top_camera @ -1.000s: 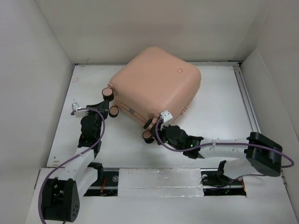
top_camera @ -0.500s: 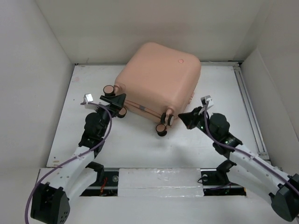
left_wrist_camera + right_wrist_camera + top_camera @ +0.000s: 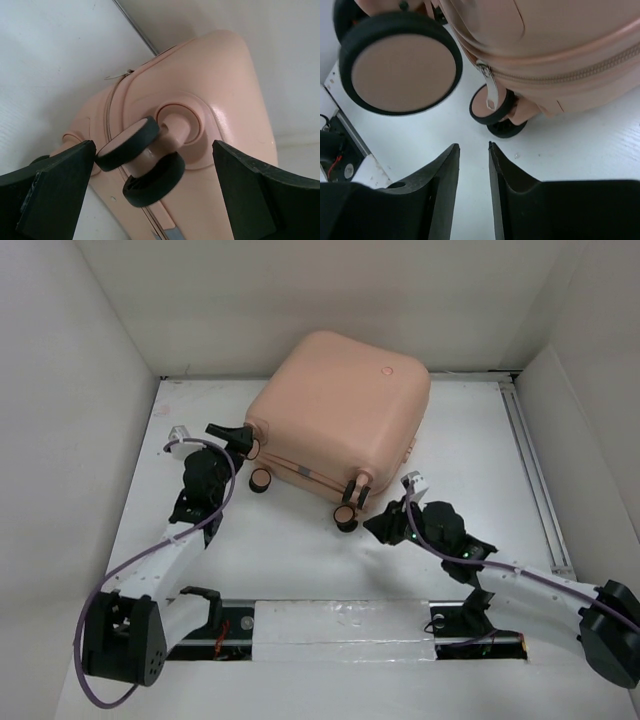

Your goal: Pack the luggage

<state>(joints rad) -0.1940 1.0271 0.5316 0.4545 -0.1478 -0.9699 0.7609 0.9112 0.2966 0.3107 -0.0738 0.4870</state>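
Observation:
The luggage (image 3: pixel 340 415) is a pale pink hard-shell suitcase, zipped shut, lying flat at the back middle of the table. My left gripper (image 3: pixel 236 436) is at its left corner, jaws wide open. In the left wrist view a double caster wheel (image 3: pixel 148 160) stands between the fingers (image 3: pixel 55 200) of that gripper (image 3: pixel 154 146), touching neither. My right gripper (image 3: pixel 377 525) hovers above the table just right of the front caster wheel (image 3: pixel 347 513). Its jaws (image 3: pixel 473 146) are parted by a narrow gap with only table between them. A zipper pull (image 3: pixel 490 90) hangs ahead of them.
White walls box in the table on the left, back and right. A metal rail (image 3: pixel 530 460) runs along the right side. A foil-covered strip (image 3: pixel 340 625) lies across the near edge between the arm bases. A second left wheel (image 3: pixel 260 480) rests on the table.
The luggage turned and shifted back. My left gripper opened wide at the left corner wheel. My right arm swung out right, then back toward the front wheel, and its jaws parted slightly.

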